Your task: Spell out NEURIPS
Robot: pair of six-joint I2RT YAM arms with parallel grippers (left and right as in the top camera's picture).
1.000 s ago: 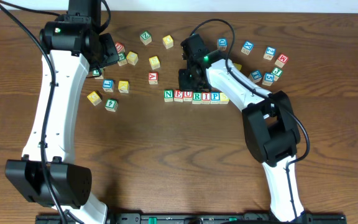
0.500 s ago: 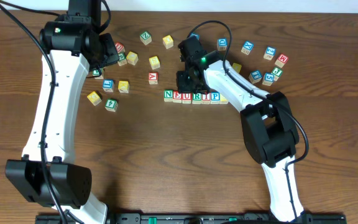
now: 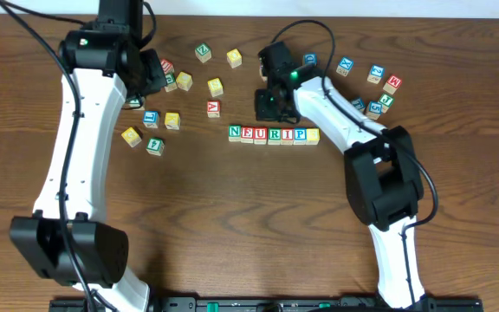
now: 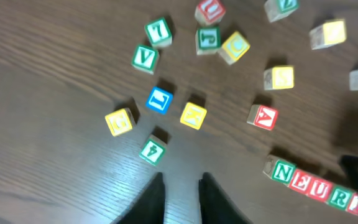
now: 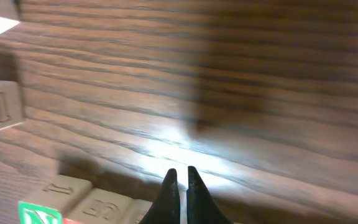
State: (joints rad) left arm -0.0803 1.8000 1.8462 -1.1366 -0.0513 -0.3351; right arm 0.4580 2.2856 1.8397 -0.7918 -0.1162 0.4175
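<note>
Sitting in a row near the middle of the table, the letter blocks are seen touching side by side, with N, E, U, R, I, P read from left to right and a yellow-topped block placed at the right end. The right gripper is held just beside the row, on its far side, and its fingers are pressed together with nothing between them. The left gripper is held well apart from the row, above the loose blocks, and its fingers are seen a little apart with nothing pinched.
</note>
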